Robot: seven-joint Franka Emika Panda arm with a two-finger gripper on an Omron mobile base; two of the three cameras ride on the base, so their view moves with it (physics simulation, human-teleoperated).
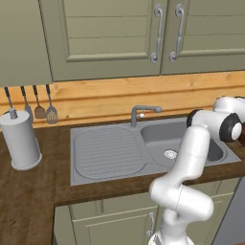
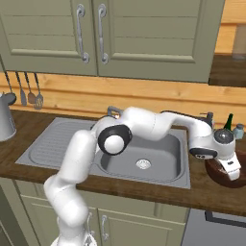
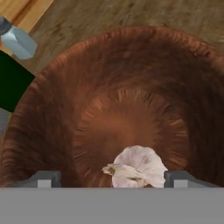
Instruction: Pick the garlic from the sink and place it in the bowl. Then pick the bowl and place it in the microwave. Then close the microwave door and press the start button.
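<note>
Reddish-brown wood-grain bowl (image 3: 127,109) is right under my gripper (image 3: 113,178) in the hand view, and the pale pinkish garlic bulb (image 3: 136,168) sits on the bowl's floor, between the two grey finger tips (image 3: 43,179). The tips stand wide apart on either side of it, not touching, so I'd call the gripper released. From the right base view the hand hangs over the bowl (image 2: 222,174) on the dark wooden bench (image 2: 202,192), just right of the grey metal sink (image 2: 144,163).
</note>
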